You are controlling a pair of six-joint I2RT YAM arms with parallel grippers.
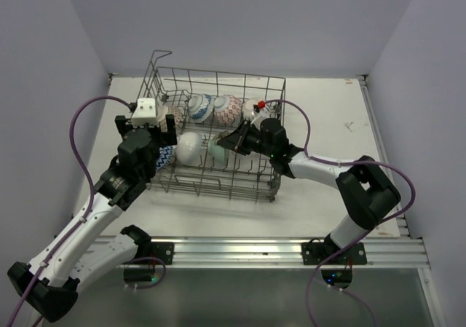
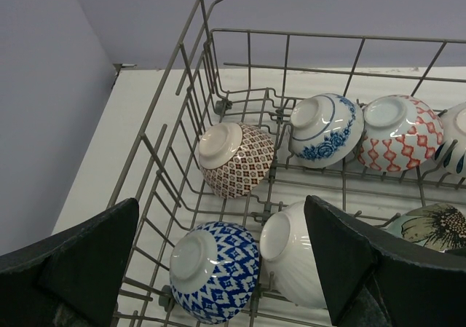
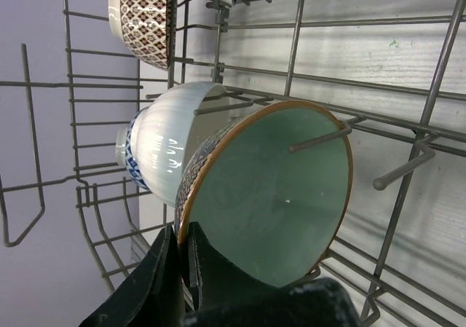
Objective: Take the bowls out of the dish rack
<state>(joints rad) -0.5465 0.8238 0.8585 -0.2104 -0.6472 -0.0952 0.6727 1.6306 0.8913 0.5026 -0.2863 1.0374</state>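
The grey wire dish rack (image 1: pixel 218 76) holds several bowls. My left gripper (image 1: pixel 151 134) is open and hovers over the rack's left end, its fingers (image 2: pixel 80 261) either side of a blue-and-white bowl (image 2: pixel 215 269) and a white bowl (image 2: pixel 295 254), touching neither. My right gripper (image 3: pixel 178 236) is shut on the rim of a pale green bowl (image 3: pixel 269 188) with a patterned outside, lying on its side among the tines (image 1: pixel 218 151). In the back row stand a red-brown patterned bowl (image 2: pixel 231 158), a blue floral bowl (image 2: pixel 324 129) and a red patterned bowl (image 2: pixel 397 132).
The rack's raised wire handle (image 1: pixel 162 53) stands at its far left corner. Upright tines (image 3: pixel 408 168) surround the green bowl. The white bowl (image 3: pixel 171 145) is close to the green bowl's back. White table (image 1: pixel 328 116) lies right of the rack; grey walls close in both sides.
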